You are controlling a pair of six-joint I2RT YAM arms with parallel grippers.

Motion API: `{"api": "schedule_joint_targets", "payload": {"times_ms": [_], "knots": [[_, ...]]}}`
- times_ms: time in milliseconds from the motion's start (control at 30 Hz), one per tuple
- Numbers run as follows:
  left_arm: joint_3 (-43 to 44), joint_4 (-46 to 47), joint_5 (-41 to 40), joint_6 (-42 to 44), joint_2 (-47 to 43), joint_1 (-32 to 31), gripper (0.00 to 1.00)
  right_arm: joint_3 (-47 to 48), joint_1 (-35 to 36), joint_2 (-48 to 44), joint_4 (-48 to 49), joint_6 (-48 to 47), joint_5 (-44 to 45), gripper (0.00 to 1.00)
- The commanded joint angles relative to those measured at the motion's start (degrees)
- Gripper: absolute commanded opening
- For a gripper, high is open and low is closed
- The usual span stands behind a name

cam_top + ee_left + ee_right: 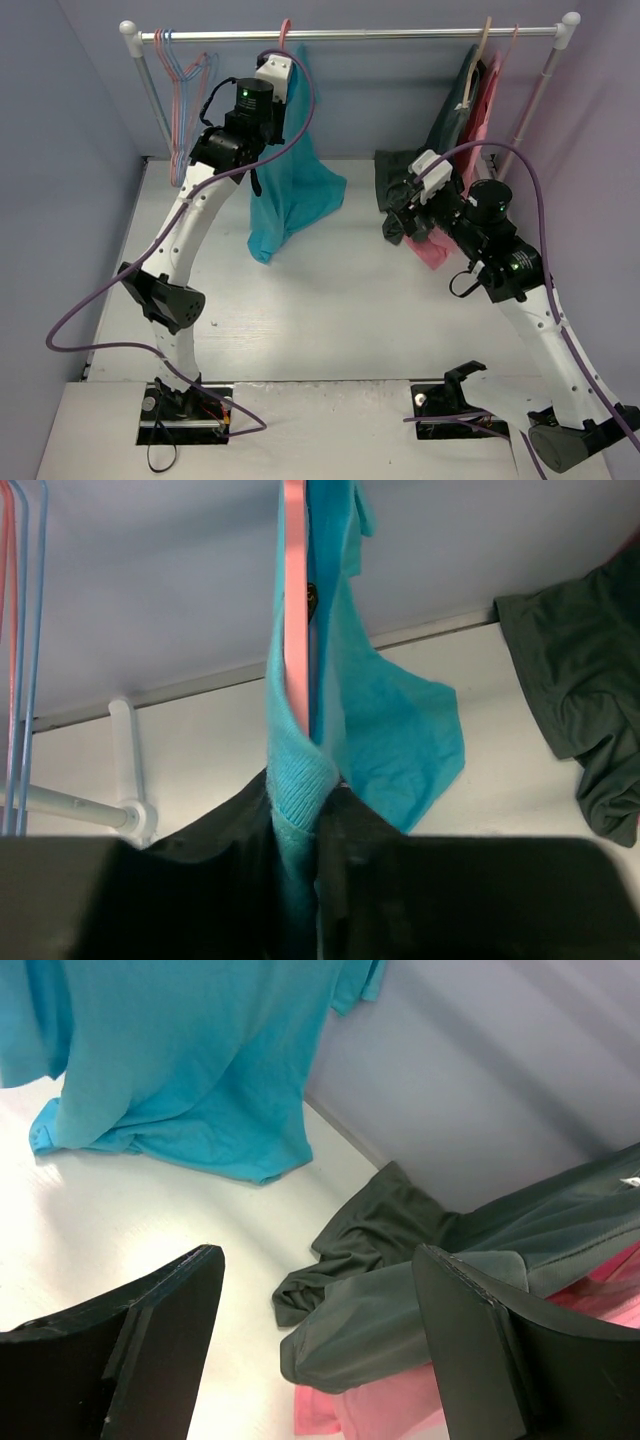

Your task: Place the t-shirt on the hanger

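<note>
One rail (400, 33). Three garments hang from it: one teal t-shirt (295, 190) near its middle, and one grey garment (452, 115) and one pink garment (436, 250) at its right end. Of hangers, one salmon hanger (284, 38) carries the t-shirt. One wooden hanger (485, 40) and one pink hanger (514, 40) sit at the rail's right end. A bare bunch (185, 75) of pink and light-blue ones, at least two, sits at its left end; the exact number cannot be told. Two arms: left arm (190, 225), right arm (535, 310).

The t-shirt (400, 730) is soft, matt knit cloth, the hanger (295, 600) smooth plastic, the rail (400, 33) glossy metal.
</note>
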Motion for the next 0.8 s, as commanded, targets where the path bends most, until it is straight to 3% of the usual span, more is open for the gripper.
{"api": "schedule_joint_targets", "payload": {"times_ms": [0, 33, 133, 167, 267, 300, 533, 767], "knots": [[1.0, 4.7, 0.0, -2.3, -3.7, 0.5, 0.20, -0.1, -0.2, -1.8, 2.1, 1.6, 0.7, 0.78], [0.5, 4.8, 0.1, -2.4, -4.1, 0.5, 0.37, -0.1, -0.2, -1.9, 1.9, 1.8, 1.1, 0.78], [0.5, 3.9, -0.3, -2.9, -6.0, 0.5, 0.65, 0.1, -0.2, -2.1, 1.2, 4.4, 3.5, 0.80], [0.5, 3.5, -0.4, -2.9, -7.7, 0.5, 0.67, 0.5, -0.2, -1.9, 0.8, 5.3, 5.0, 0.82], [-0.7, 1.2, -1.2, -2.3, -12.5, 0.5, 0.70, 3.0, -0.2, -1.2, -1.5, 10.1, 12.4, 0.99], [-1.5, -0.2, -1.8, -2.0, -14.1, 0.6, 0.70, 4.8, -0.2, -0.9, -2.3, 11.1, 13.5, 1.00], [-16.0, -9.6, -1.4, -2.0, -32.5, 0.5, 0.70, 1.4, -0.2, -8.2, -1.4, 18.8, 20.1, 1.00], [-42.5, -15.2, -4.8, -3.0, -52.4, 0.5, 0.70, -6.5, -0.2, -20.4, -4.2, 23.4, 23.9, 1.00]]}}
